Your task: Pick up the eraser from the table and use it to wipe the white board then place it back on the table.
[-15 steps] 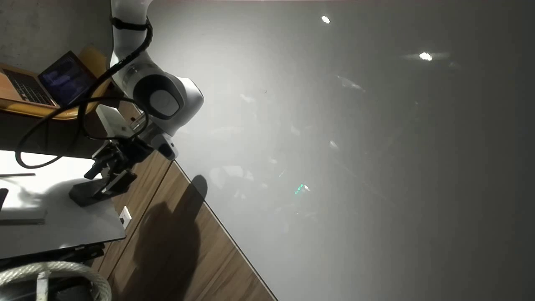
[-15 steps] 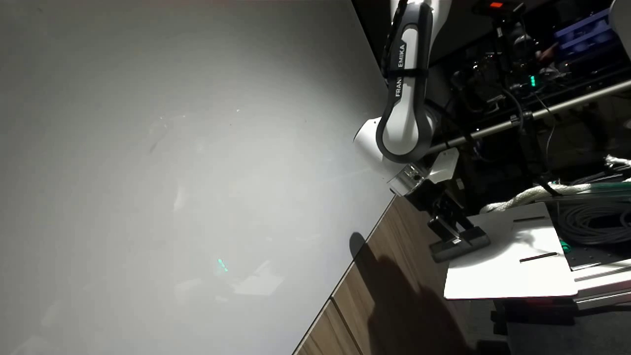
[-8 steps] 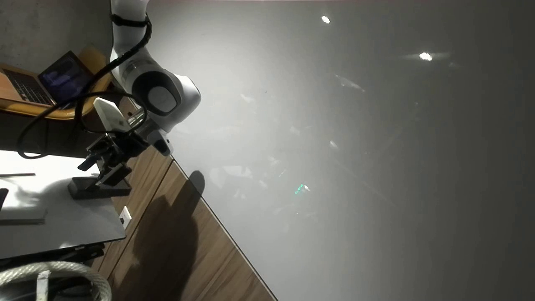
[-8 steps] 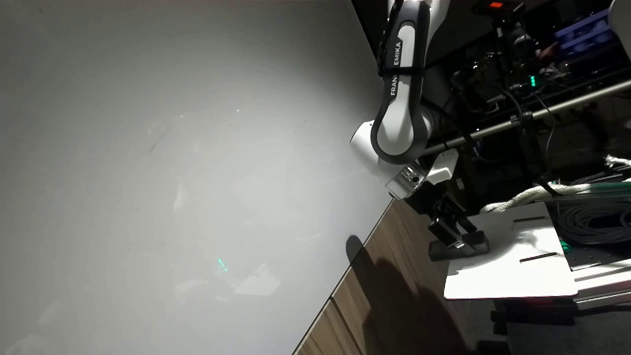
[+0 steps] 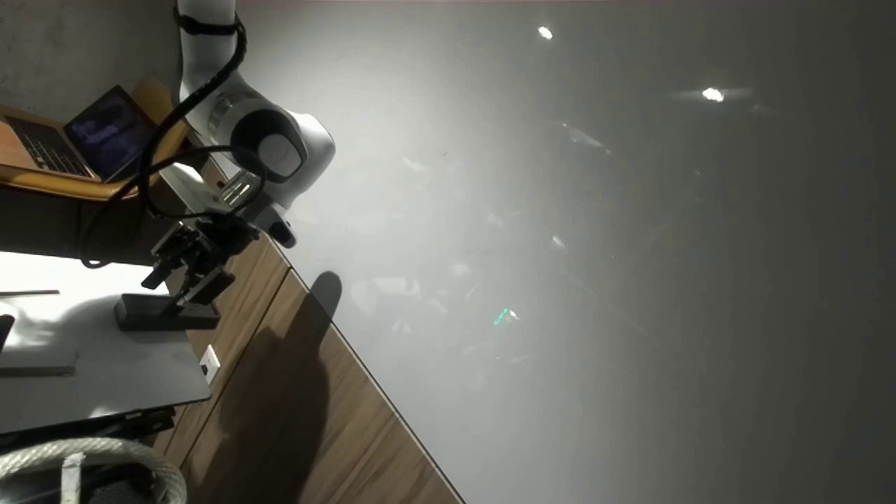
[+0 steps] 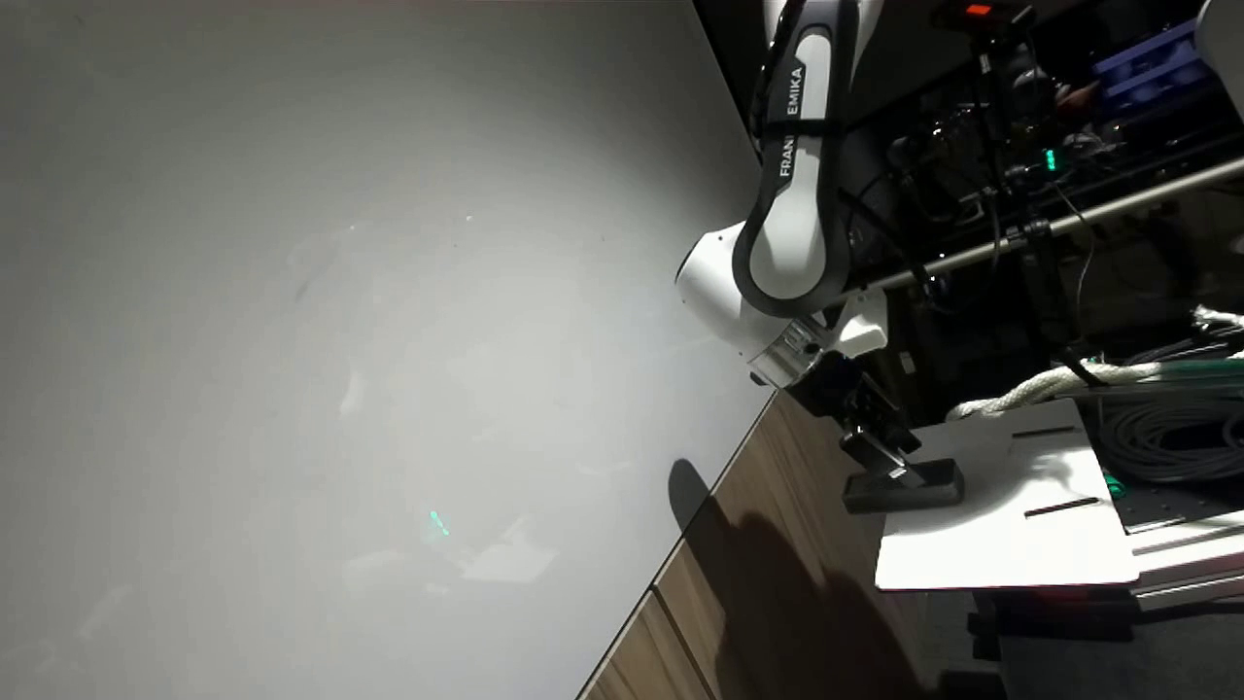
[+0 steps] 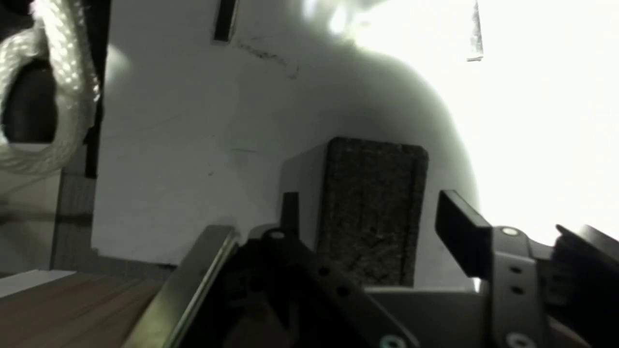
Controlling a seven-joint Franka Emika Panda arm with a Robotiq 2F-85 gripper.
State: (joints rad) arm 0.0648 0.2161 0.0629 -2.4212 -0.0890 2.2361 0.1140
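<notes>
The eraser (image 7: 375, 208), a dark oblong block, lies on the white table (image 7: 159, 145). Its near end is hidden behind gripper parts in the wrist view. My gripper (image 7: 370, 198) is open above it, one finger on each side of the block, with gaps visible on both sides. In both exterior views the eraser (image 5: 147, 313) (image 6: 904, 488) sits under the gripper (image 5: 183, 285) (image 6: 886, 455), and one end seems to reach past the table edge. The white board (image 5: 595, 210) (image 6: 389, 340) fills much of both exterior views, with a small green mark on it.
A wood-grain strip (image 5: 315, 392) runs between table and board. Coiled white rope (image 7: 72, 87) lies beside the table. Dark strips (image 7: 225, 21) are on the tabletop. A laptop (image 5: 112, 133) rests on a yellow chair, and a black cable loops from the arm.
The eraser has turned slightly and then stayed in place. The gripper now stands a little farther from it, and the arm has shifted slightly.
</notes>
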